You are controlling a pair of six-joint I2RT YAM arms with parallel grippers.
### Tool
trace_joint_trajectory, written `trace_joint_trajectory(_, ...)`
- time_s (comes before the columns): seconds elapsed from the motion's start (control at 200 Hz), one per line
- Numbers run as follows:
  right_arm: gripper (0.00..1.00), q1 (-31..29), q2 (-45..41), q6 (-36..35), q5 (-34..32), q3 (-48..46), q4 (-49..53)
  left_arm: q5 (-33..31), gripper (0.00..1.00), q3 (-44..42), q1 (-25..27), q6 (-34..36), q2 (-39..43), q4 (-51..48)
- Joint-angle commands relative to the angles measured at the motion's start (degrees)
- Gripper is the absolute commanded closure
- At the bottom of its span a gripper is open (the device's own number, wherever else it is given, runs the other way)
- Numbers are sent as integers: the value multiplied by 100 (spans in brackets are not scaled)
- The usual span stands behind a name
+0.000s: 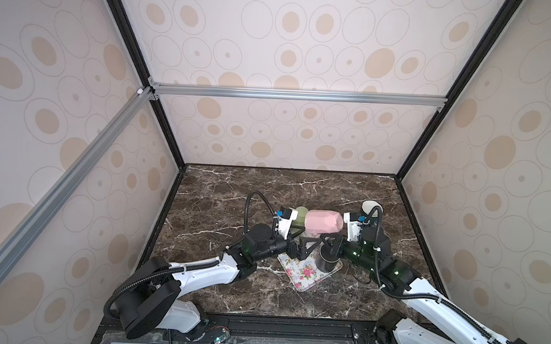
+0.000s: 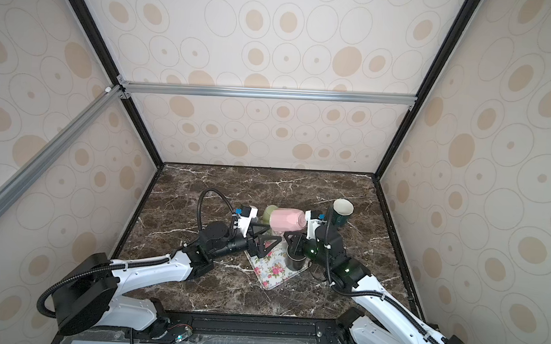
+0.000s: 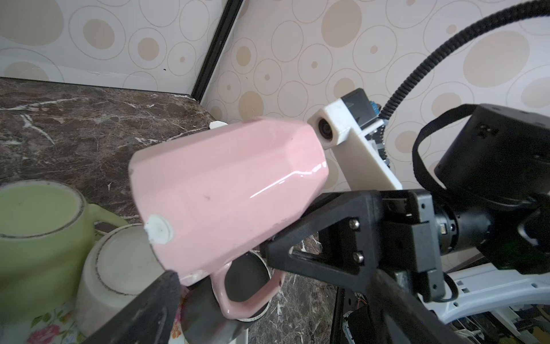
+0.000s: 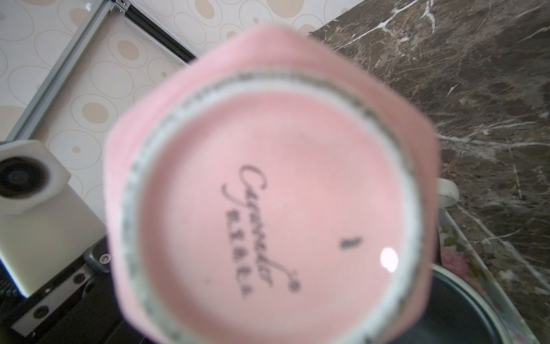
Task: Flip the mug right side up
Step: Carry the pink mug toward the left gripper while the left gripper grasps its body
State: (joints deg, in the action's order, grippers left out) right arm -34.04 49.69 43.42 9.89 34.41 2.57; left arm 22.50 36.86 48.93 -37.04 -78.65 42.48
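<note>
Half the turn looks done: the pink mug (image 1: 323, 221) hangs on its side above the floral tray (image 1: 301, 277), with its base toward the right arm, its mouth toward the left arm and its handle pointing down. The right gripper (image 1: 324, 239) is nearly pressed together and carries the mug from below, pinching at or beside the handle; the exact bite is hidden. The left gripper (image 1: 302, 247) is spread wide just beside the mouth end and touches nothing that I can see. What is left, as I judge it, is to swing the base down through the other half of the turn, set the mug on its base and let go.

Room is tight underneath. 1 black mug (image 1: 326, 261) stands on the tray right below the handle. 2 upturned mugs, a green mug (image 3: 38, 232) and a cream mug (image 3: 119, 268), sit close to the mouth end. A dark green mug (image 2: 341, 212) stands upright behind the right wrist. The tray's raised rim is an edge to clear. The marble tabletop (image 1: 220, 208) lies open to the left and toward the back wall.
</note>
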Motion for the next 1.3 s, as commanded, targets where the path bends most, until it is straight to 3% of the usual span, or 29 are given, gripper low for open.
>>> trace_joint_trajectory(0.0,100,29,-218,-62,186,370,-767,255,2,353,38,10,-79,64)
trace_joint_trajectory(0.595,100,43,-611,82,370,168,-1157,638,5,366,37,-320,-400,485)
trace_joint_trajectory(1.295,100,40,-730,364,652,-334,-1476,709,39,424,38,-339,-405,1023)
